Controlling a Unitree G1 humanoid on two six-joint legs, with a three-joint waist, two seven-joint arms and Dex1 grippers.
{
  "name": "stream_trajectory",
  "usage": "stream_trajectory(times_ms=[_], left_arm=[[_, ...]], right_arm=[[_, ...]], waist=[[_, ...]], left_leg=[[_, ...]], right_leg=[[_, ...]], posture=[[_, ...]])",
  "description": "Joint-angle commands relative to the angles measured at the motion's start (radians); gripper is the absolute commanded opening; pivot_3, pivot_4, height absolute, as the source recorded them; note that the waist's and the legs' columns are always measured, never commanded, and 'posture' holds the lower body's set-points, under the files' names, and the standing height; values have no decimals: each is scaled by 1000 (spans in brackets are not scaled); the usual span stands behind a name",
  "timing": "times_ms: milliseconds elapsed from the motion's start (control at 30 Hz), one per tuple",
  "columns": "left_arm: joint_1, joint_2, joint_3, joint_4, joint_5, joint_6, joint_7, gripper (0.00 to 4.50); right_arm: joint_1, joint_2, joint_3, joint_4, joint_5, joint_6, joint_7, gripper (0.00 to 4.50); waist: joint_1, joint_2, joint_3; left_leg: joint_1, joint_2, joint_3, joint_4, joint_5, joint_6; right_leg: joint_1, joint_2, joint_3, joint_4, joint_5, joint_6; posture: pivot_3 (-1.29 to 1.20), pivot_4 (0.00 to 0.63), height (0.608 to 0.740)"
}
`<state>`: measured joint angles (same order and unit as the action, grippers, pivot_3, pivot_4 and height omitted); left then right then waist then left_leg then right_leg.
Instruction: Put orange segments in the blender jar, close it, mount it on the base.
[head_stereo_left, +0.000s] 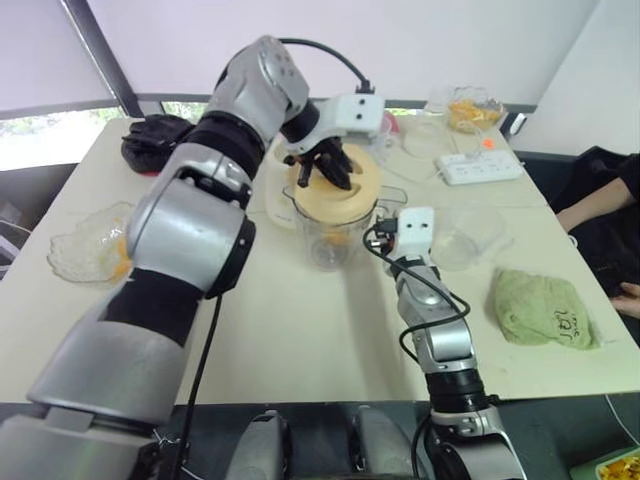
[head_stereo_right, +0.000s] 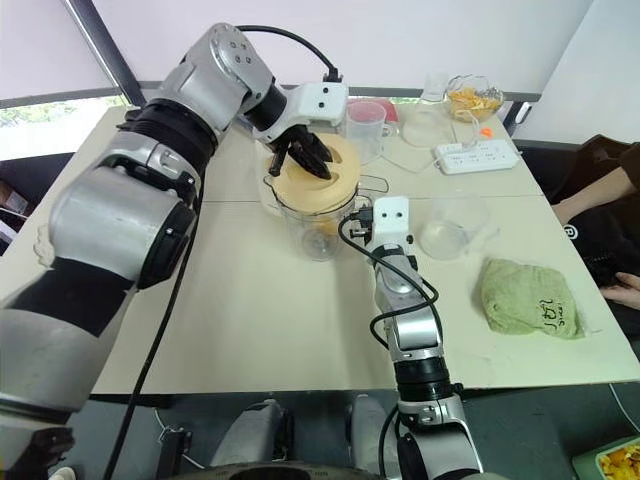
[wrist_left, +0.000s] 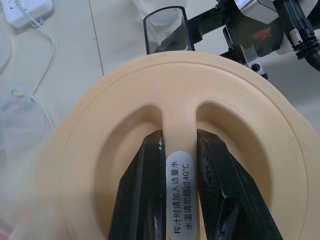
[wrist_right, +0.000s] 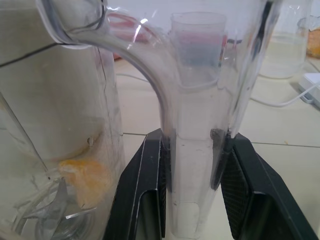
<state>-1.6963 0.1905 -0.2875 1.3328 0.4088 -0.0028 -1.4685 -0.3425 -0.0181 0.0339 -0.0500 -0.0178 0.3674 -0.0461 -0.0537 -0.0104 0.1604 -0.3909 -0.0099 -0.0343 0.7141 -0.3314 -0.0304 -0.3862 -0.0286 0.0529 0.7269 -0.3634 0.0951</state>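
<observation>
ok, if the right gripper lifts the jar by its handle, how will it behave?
Probably light: the jar is clear plastic with only a little orange at the bottom. Likely to swing or tilt, since the right gripper clamps just the side handle, off to one side of the body. The smooth handle may also slip between the fingers.

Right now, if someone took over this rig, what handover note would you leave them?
Left end effector: shut on the lid's centre ridge, lid sitting over the blender jar's mouth.
Right end effector: shut on the jar's handle, steadying it on the table.
Done: orange segments lie inside near the blade.
Left: seat the lid fully, then mount the jar on the base.
</observation>
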Motion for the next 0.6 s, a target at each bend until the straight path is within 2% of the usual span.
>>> stream_trajectory(times_ms=[33,267,600], left_arm=[[61,-29,-4,52,8,83,-19,275],[66,-42,22,49,-10,186,-7,275],[100,-34,-22,45,22,138,-44,275]], right_arm=[[26,-22,9,-119,-11,25,22,877],[57,-47,8,-172,1,79,50,877],[64,-51,11,-183,0,94,59,877]], waist=[[8,0,0],[13,1,-1],[13,1,-1]], left_leg=[[0,0,0,0,0,1],[-1,-1,-1,0,-1,2],[-1,-1,-1,-1,-1,2]], right_leg=[[0,0,0,0,0,0],[1,-1,0,-3,0,0],[1,-1,0,-5,0,0]], posture=[[0,150,740],[0,150,740],[0,150,740]])
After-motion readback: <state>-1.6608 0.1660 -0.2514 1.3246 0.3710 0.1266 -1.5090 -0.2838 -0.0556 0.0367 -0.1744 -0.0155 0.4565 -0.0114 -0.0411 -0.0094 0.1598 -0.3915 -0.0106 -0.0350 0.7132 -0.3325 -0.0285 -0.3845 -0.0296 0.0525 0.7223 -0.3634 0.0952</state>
